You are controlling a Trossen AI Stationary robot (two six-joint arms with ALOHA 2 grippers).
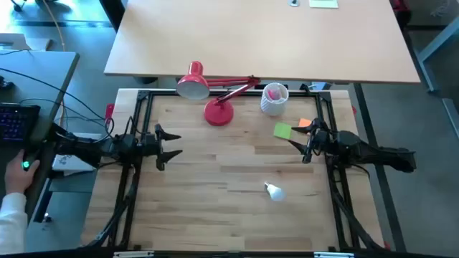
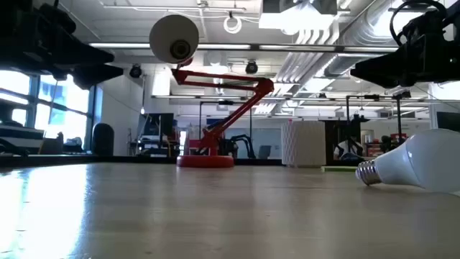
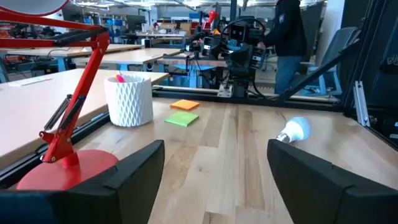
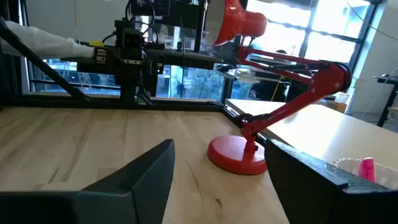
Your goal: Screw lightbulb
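Observation:
The small white lightbulb (image 1: 273, 190) lies on its side on the wooden table, near the front right; it also shows in the low view (image 2: 413, 167) and the left wrist view (image 3: 295, 130). The red desk lamp (image 1: 215, 97) stands on its round base (image 1: 218, 113) at the far middle, its shade (image 1: 193, 84) held up to the left. My left gripper (image 1: 169, 143) is open and empty at the table's left side. My right gripper (image 1: 297, 139) is open and empty at the right side, above the table.
A white perforated cup (image 1: 274, 99) with pink things in it stands right of the lamp. A green note (image 1: 282, 130) and an orange note (image 1: 305, 122) lie near my right gripper. A person's hand (image 1: 16, 175) shows at the far left, off the table.

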